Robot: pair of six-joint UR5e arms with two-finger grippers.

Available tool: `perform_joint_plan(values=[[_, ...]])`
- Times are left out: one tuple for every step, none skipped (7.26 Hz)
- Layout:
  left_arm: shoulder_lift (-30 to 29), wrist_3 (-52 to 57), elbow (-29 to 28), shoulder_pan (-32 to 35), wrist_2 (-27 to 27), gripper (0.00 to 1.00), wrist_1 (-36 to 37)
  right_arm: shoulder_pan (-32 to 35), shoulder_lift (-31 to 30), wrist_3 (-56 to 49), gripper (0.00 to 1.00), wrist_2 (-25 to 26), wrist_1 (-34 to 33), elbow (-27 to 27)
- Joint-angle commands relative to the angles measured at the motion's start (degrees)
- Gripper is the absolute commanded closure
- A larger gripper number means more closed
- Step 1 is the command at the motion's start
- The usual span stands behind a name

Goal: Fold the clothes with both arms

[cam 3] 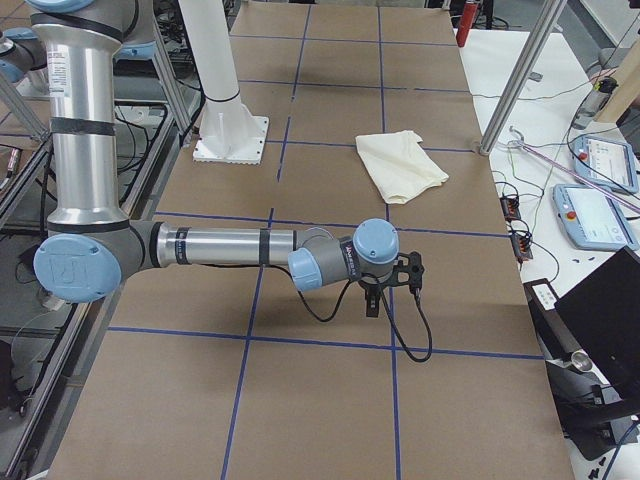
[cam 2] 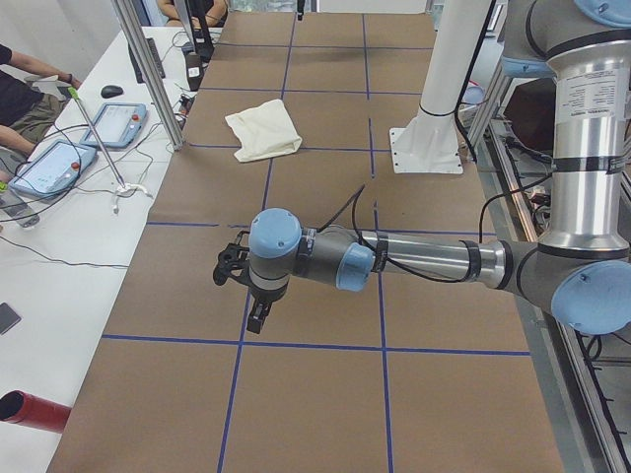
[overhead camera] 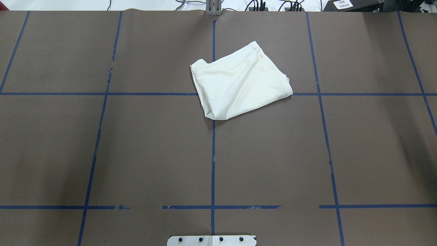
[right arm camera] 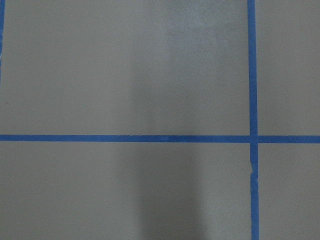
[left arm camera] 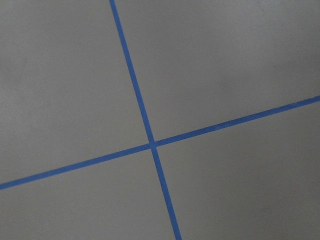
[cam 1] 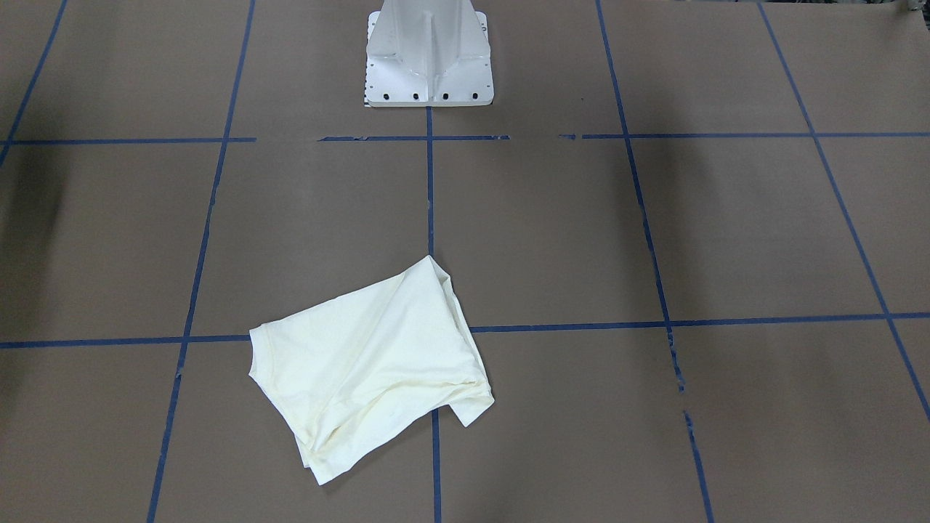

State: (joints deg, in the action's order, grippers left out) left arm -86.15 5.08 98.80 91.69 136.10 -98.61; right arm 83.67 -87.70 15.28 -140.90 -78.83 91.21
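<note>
Our left pincer (cam 2: 257,320) and right pincer (cam 3: 372,305) hang over the brown table (overhead camera: 136,153); both are open. The cream T-shirt (overhead camera: 239,85) lies folded, askew, on the table's far middle, well apart from both. Pinching one loose layer could undo the fold.

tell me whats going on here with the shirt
Nothing is being handled right now. The cream shirt lies in a compact folded bundle on the brown table, across from the white pedestal base. Both arms are away from it: the left gripper and the right gripper hang over bare table near opposite ends, and each wrist camera sees only tabletop and blue tape lines. Both grippers are open.
</note>
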Motion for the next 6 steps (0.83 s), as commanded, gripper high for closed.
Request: perform_joint_plan(values=[[4.19, 0.46, 3.3, -0.02, -0.4, 0.0, -0.26, -0.34, 1.92, -8.22, 0.0, 6.46, -6.41, 0.71], [5.01, 0.11, 3.85, 0.06, -0.31, 0.0, -2.71, 0.52, 1.92, -11.65, 0.0, 7.73, -11.9, 2.72], [6.33, 0.11, 3.85, -0.02, 0.12, 0.0, -3.25, 2.36, 1.92, -15.42, 0.0, 8.01, -16.57, 4.66], [6.25, 0.19, 4.37, -0.11, 0.3, 0.0, -3.43, 2.38, 1.84, -16.33, 0.0, 8.62, -16.97, 4.85], [5.82, 0.46, 3.6, -0.2, 0.22, 0.0, -3.61, 2.38, 1.4, -15.64, 0.0, 8.8, -16.62, 4.76], [5.29, 0.55, 4.46, -0.2, 0.3, 0.0, -3.61, 2.38, 0.79, -16.25, 0.0, 8.02, -16.53, 4.85]])
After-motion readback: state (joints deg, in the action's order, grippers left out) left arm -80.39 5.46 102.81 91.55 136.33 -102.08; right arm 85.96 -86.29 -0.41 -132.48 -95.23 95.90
